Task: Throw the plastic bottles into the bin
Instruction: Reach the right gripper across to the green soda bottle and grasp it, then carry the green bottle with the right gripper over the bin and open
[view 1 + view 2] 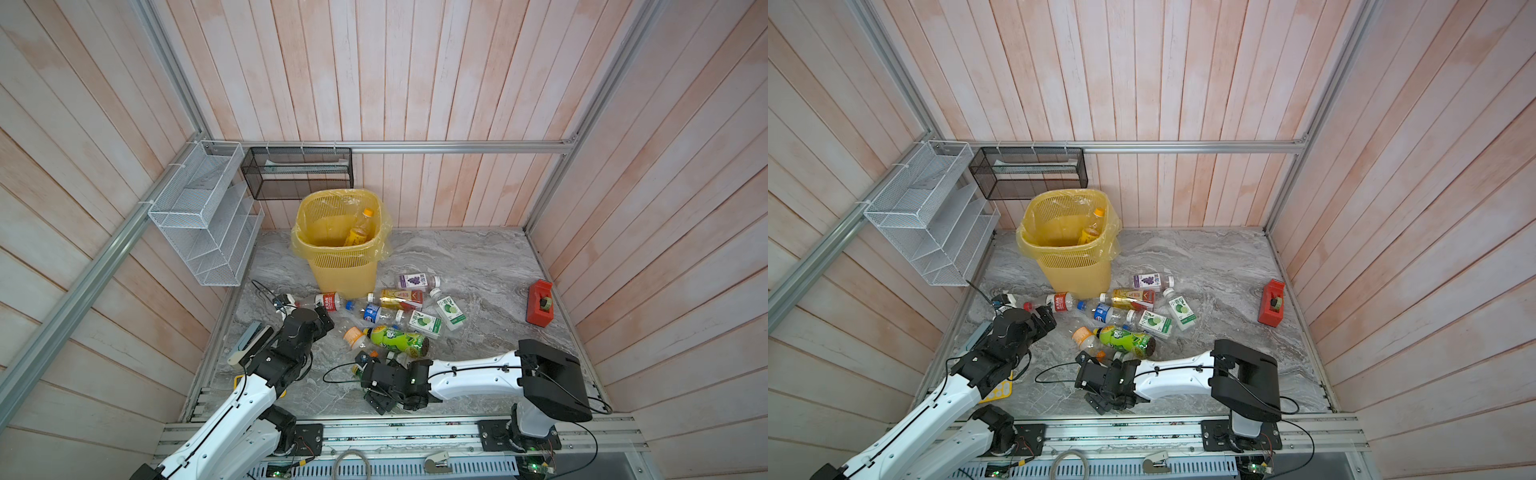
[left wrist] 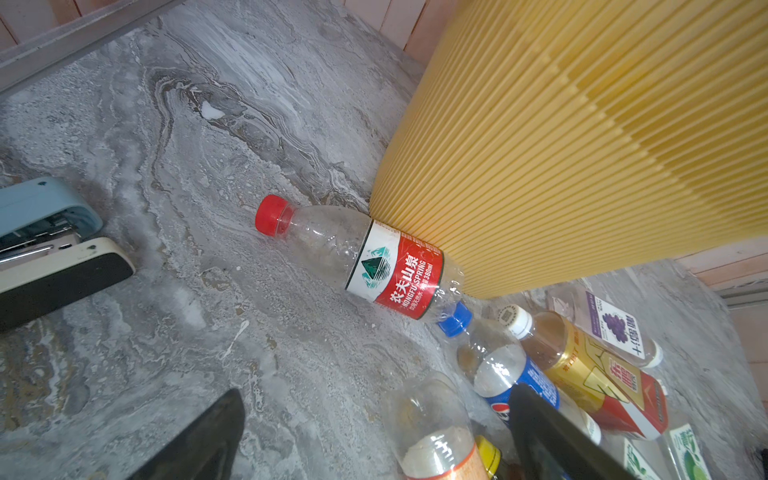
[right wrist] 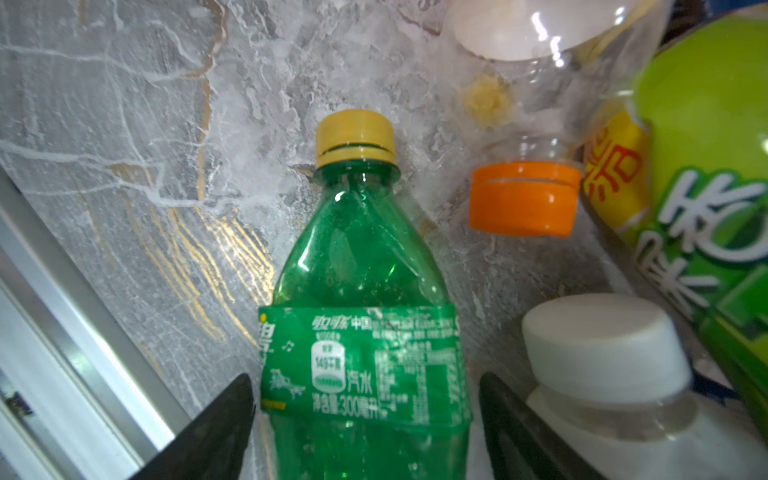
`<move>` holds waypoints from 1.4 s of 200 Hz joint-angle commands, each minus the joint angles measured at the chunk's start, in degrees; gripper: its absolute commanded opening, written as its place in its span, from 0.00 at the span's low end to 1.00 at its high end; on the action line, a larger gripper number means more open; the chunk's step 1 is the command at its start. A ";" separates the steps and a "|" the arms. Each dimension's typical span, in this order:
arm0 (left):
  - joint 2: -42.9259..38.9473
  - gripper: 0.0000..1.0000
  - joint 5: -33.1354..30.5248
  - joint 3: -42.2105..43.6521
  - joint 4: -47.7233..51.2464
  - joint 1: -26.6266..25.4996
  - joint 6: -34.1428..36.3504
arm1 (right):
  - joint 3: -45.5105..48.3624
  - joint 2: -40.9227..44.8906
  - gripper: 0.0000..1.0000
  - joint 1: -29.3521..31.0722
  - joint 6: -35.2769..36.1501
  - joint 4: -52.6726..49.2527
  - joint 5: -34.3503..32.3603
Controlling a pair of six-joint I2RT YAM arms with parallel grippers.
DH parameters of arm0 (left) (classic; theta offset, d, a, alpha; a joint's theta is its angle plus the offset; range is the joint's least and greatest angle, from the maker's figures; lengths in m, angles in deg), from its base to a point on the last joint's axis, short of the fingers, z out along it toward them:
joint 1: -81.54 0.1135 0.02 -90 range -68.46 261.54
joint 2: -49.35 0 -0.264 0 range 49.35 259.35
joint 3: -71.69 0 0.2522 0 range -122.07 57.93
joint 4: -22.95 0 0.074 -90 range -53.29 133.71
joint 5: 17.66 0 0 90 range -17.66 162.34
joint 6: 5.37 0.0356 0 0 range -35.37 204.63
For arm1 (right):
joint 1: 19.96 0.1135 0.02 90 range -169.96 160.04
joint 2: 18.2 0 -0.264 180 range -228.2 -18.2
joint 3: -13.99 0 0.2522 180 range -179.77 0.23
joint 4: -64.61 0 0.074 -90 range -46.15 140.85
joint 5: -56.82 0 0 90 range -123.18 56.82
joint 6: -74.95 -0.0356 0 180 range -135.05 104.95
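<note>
- The counter (image 1: 478, 266) is grey marble-patterned stone with pale veins. Walls (image 1: 415, 83) of pinkish vertical planks close it in on three sides, and an aluminium rail (image 1: 415, 146) runs along the back wall.
- The bin (image 1: 345, 266) stands upright at the back of the counter, its yellow liner folded over the rim.
- An orange-capped bottle (image 1: 360, 230) leans inside the bin.
- A white wire rack (image 1: 203, 216) and a black mesh basket (image 1: 297, 172) hang on the walls behind and beside the bin.
- The loose plastic bottles (image 1: 395, 316) lie scattered on the counter in front of the bin.
- A red-capped water bottle (image 2: 374, 257) lies on its side, touching the bin's base.
- A red tape dispenser (image 1: 540, 303) sits well apart from the bin, by the side wall.
- The left end effector (image 2: 378, 395) hovers near the bin's foot, fingers wide apart and empty.
- Farther in front of the bin, the right end effector (image 3: 365, 378) has its fingers apart, straddling a green bottle (image 3: 361, 291) that lies flat on the counter.
</note>
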 commanded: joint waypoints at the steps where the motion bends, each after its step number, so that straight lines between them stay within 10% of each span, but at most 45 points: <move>1: -0.62 1.00 -0.39 0.85 1.44 0.25 0.40 | -1.98 -1.82 0.82 0.62 1.83 -2.60 0.48; 75: -1.23 1.00 -0.63 0.69 2.09 0.23 -0.05 | -1.30 1.01 0.60 0.64 4.10 -0.71 -1.44; 181: -3.33 1.00 -1.11 2.74 1.33 0.34 -0.27 | 6.83 32.94 0.58 -4.21 20.52 20.30 -21.14; 231: -0.38 1.00 1.80 3.33 -0.75 0.12 0.17 | -1.26 36.06 0.61 -21.64 29.30 34.85 -8.21; 280: 0.68 1.00 2.31 3.85 -1.97 -0.72 -0.05 | -26.29 14.44 0.62 -34.24 23.13 29.22 13.09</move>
